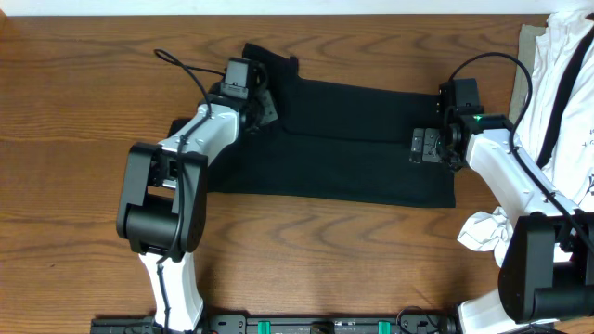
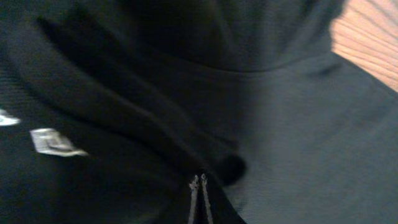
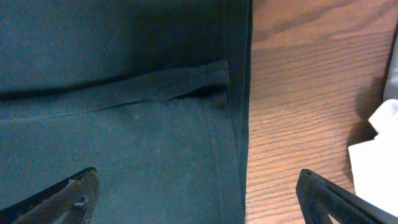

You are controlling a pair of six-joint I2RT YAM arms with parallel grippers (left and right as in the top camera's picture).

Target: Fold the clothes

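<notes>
**Left Claw Pinching, Right Claw Poised Over the Edge**

The black garment (image 1: 353, 139) lies spread across the middle of the table (image 1: 74, 139). The left claw (image 2: 198, 183) is clamped tight over the garment's left part, in from the edges. A ridge of cloth runs up into its tips, so it seems to have a pinch of fabric. The right claw (image 3: 196, 177) gapes wide and empty above the right edge, one finger over cloth and the other over wood.

To fold well, the right claw should drop onto that edge and catch it cleanly. Both ends should then travel together so the cloth stays square.

Count:
- one black garment
- two claws
- one heap of white clothes (image 1: 571, 83) at the far right
- one crumpled white piece (image 1: 483, 230) nearer the front
</notes>
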